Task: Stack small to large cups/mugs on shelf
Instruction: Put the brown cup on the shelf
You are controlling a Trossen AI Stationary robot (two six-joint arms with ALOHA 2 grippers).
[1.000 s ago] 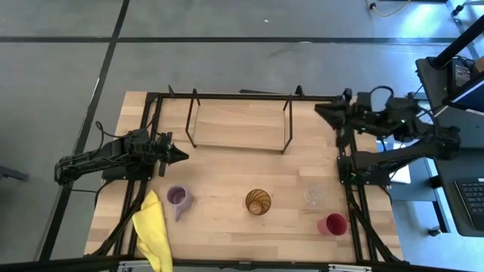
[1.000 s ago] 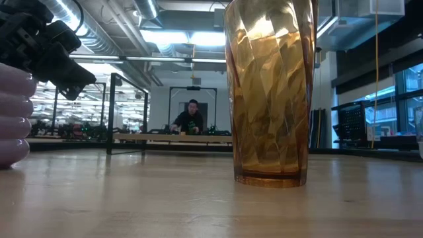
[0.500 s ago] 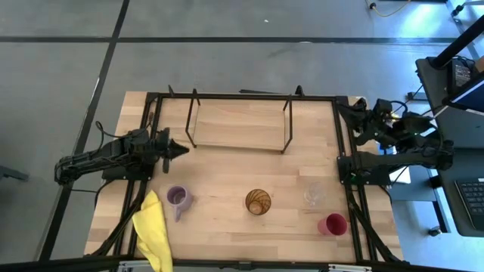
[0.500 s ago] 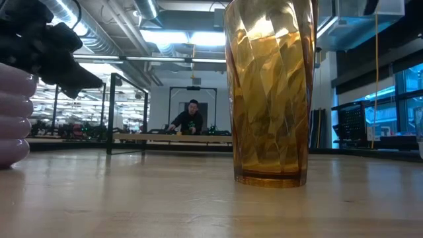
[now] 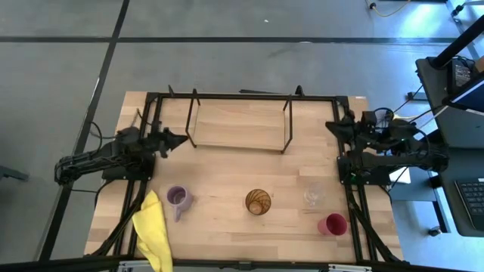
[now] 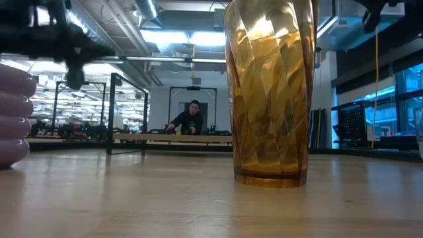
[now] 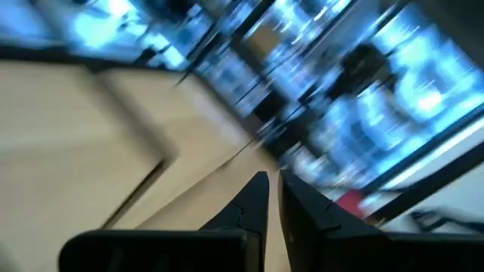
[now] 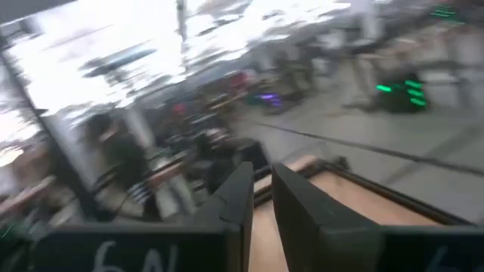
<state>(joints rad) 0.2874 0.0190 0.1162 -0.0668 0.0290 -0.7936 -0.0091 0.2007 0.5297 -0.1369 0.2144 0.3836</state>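
In the high view the shelf (image 5: 238, 122), thin black rods over a light board, stands at the table's far middle. Along the near side stand the light purple mug (image 5: 178, 198), the amber tumbler (image 5: 258, 202), the tiny clear glass (image 5: 313, 195) and the red cup (image 5: 333, 224), each on its base. The low view shows the tumbler (image 6: 268, 92) close up and the mug's side (image 6: 13, 116). My left gripper (image 5: 182, 137) hovers shut just left of the shelf. My right gripper (image 5: 330, 125) is slightly open near the table's right edge, right of the shelf. Neither touches anything.
A yellow cloth (image 5: 153, 234) lies at the near left corner, beside the mug. A larger black frame (image 5: 242, 97) runs around the table's edges. Bare wood lies between the shelf and the row of cups. A person shows far off in the room (image 6: 190, 118).
My left gripper has moved toward the far edge and up, closing on the shelf's left end. My right gripper drew back toward the right edge from beside the shelf, then came a little toward the near and left. The cups have stayed put.
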